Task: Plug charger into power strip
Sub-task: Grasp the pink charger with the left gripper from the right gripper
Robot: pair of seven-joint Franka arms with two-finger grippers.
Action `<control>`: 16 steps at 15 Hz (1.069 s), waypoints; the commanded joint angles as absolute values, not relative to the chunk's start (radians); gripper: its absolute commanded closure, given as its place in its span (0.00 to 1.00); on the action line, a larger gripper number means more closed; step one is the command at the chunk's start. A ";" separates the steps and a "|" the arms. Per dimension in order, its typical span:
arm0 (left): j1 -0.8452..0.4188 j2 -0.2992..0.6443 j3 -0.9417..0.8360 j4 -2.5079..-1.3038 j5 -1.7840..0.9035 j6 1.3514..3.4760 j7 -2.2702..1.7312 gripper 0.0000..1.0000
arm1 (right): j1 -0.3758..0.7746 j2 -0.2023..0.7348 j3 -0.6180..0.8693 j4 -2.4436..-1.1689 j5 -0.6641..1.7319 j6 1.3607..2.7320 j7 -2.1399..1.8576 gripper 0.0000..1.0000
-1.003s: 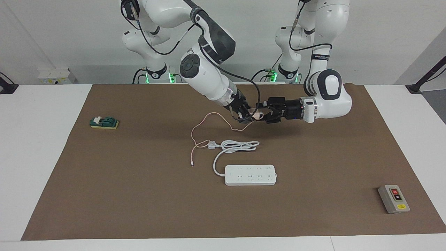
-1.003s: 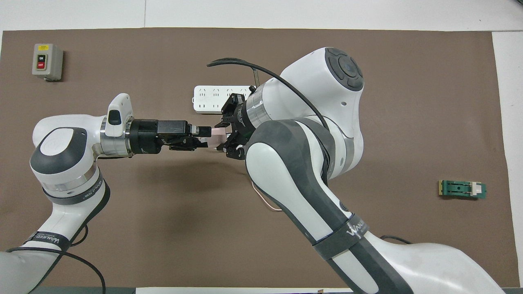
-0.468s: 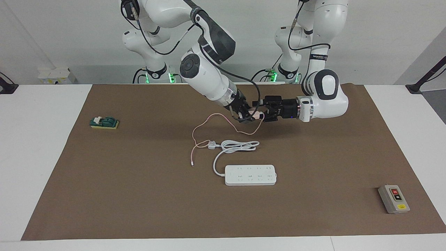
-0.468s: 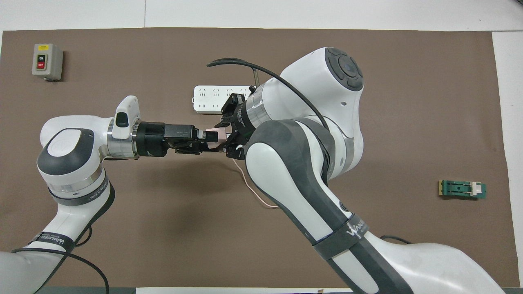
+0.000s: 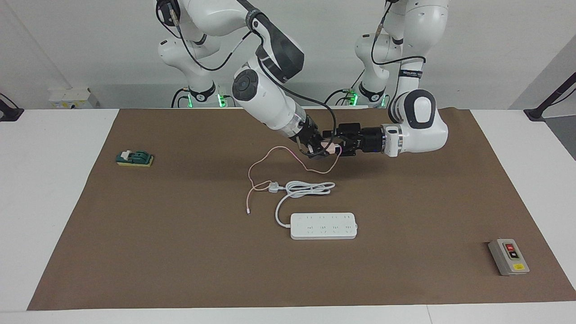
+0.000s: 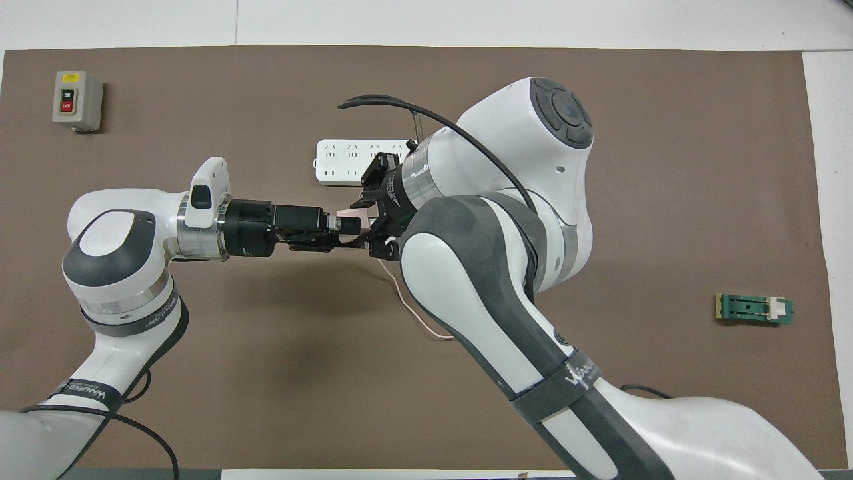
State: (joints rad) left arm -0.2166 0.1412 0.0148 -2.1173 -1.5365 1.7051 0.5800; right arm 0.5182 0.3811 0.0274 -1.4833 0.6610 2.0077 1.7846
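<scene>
Charger (image 5: 332, 147) pinched by right end effector (image 5: 325, 148); left end effector (image 5: 336, 148) grip unclear; orientation unreadable.

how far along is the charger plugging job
Done: the charger is off the mat, shut in the right gripper in mid-air. In hand: the left gripper has come in around it for a handover. Left: the power strip still has nothing plugged in.
</scene>
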 commanded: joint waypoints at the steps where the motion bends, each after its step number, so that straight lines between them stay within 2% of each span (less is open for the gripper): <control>1: -0.216 0.124 0.028 -2.145 -1.545 1.709 0.606 0.13 | 0.522 0.379 0.026 -1.485 0.666 2.022 1.804 1.00; 3: -0.216 0.124 0.028 -2.145 -1.540 1.707 0.606 0.14 | 0.522 0.379 0.026 -1.486 0.666 2.020 1.804 1.00; 5: -0.216 0.124 0.028 -2.145 -1.532 1.707 0.606 0.32 | 0.522 0.379 0.025 -1.485 0.666 2.019 1.804 1.00; 7: -0.218 0.124 0.028 -2.145 -1.532 1.709 0.606 0.43 | 0.522 0.379 0.025 -1.485 0.666 2.017 1.804 1.00; 10: -0.216 0.124 0.028 -2.145 -1.532 1.718 0.606 0.49 | 0.522 0.379 0.025 -1.485 0.666 2.014 1.804 1.00; 11: -0.216 0.124 0.028 -2.145 -1.532 1.717 0.606 0.57 | 0.522 0.379 0.025 -1.485 0.666 2.016 1.804 1.00; 12: -0.216 0.124 0.028 -2.145 -1.532 1.715 0.606 0.58 | 0.522 0.379 0.026 -1.485 0.666 2.014 1.804 1.00; 14: -0.215 0.124 0.029 -2.145 -1.532 1.713 0.607 0.71 | 0.522 0.379 0.026 -1.485 0.666 2.014 1.804 1.00; 16: -0.206 0.124 0.028 -2.141 -1.519 1.713 0.618 0.98 | 0.522 0.379 0.026 -1.485 0.666 2.013 1.804 1.00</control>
State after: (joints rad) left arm -0.2155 0.1412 0.0253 -2.1233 -1.5341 1.7109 0.5951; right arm 0.5184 0.3810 0.0277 -1.4820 0.6611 2.0075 1.7848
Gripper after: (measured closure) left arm 0.678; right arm 0.524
